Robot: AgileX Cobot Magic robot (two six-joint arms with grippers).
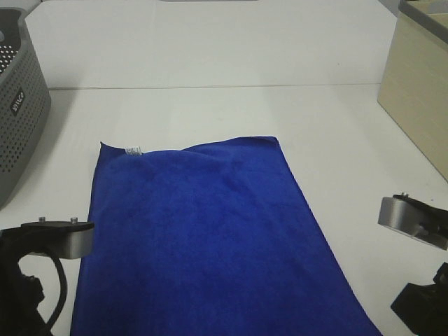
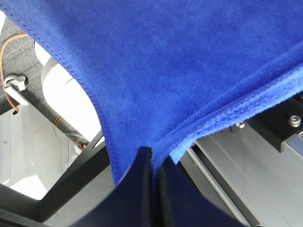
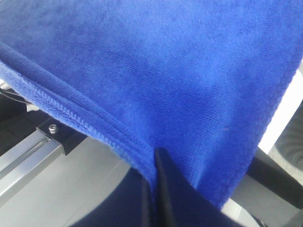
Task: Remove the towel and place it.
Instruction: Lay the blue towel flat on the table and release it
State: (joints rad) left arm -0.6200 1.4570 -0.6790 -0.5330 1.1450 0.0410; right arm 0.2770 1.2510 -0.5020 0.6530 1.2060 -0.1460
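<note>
The towel (image 1: 210, 231) stretches from the middle of the white table (image 1: 210, 112) to its near edge, with its white tag (image 1: 134, 150) at the towel's far left corner. The left gripper (image 2: 154, 158) is clamped on the hem, and the right gripper (image 3: 155, 158) pinches it likewise.

Exterior high: mounted above and behind both arms, faces forward and down over the white table (image 1: 210, 105). Wide shot, grey basket (image 1: 21, 105) cut by the left edge, wooden box (image 1: 420, 91) by the right. 2 wrist views: very close, each looks out along its own fingers, left gripper (image 2: 152, 158), right gripper (image 3: 155, 165). All 3 views share the towel (image 1: 210, 231), which fills most of both wrist frames.
</note>
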